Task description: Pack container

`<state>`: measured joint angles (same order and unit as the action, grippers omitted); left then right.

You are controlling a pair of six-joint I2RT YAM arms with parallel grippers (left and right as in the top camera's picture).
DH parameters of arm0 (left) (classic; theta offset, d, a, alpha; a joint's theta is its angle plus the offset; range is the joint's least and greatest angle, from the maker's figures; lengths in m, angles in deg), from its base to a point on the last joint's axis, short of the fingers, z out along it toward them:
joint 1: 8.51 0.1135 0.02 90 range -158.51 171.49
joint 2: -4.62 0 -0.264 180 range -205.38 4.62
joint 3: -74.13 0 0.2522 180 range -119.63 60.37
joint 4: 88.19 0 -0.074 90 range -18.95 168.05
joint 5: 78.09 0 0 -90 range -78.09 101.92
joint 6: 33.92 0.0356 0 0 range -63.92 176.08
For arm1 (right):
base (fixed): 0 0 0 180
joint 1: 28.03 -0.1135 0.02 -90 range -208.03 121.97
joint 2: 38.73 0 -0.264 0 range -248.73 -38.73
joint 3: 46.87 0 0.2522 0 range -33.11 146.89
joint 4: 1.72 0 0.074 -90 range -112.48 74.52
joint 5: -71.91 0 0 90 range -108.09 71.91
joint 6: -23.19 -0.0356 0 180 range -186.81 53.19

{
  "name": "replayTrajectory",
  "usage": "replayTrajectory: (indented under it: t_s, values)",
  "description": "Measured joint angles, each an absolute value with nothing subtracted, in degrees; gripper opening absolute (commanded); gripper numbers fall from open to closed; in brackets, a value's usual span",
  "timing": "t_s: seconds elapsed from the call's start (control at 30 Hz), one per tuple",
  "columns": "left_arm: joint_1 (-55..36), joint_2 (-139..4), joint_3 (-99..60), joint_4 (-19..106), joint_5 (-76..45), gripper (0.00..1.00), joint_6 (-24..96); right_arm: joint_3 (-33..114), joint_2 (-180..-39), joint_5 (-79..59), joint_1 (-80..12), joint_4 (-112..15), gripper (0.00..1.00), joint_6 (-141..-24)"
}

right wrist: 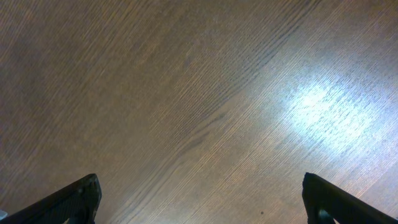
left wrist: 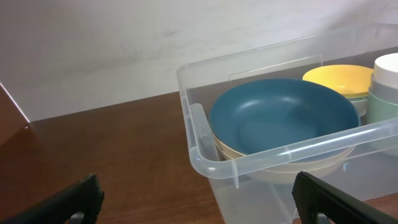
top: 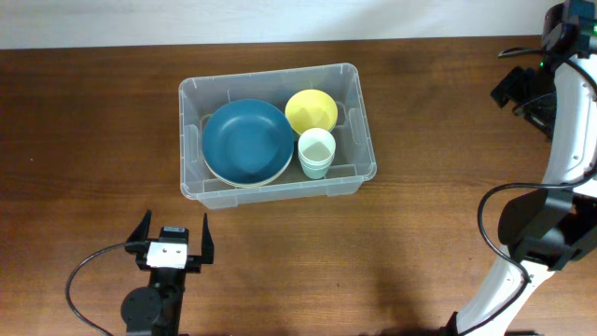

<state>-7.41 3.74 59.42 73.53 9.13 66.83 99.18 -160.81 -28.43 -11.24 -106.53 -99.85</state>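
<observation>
Left tool [top: 174, 224] and right tool [right wrist: 199, 186] hang spread and empty; the container [top: 270, 73] holds a blue dish [top: 247, 142], yellow bowl [top: 311, 109] and cup [top: 316, 149].

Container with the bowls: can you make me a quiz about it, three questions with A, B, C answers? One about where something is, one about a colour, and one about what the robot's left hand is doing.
1. Where is the yellow bowl?
A. On the floor
B. In the container
C. In a gripper

2. What colour is the biggest bowl?
A. Red
B. Black
C. Blue

3. How is the left gripper?
A. Open, holding nothing
B. Shut on a fork
C. Shut on a spoon

Answers:
1 B: it sits inside the container's walls, next to the cup.
2 C: the wide bowl on top of the stack is blue.
3 A: it is spread wide with nothing in it.
</observation>
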Motion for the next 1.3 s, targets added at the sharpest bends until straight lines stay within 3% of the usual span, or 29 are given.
replayTrajectory:
  t_s: [1.3]
  values:
    - [-7.4, 3.7, 59.4, 73.5, 9.1, 0.99, 66.8, 98.7, -160.5, -28.5, -11.5, -103.6, 0.99, -99.8]
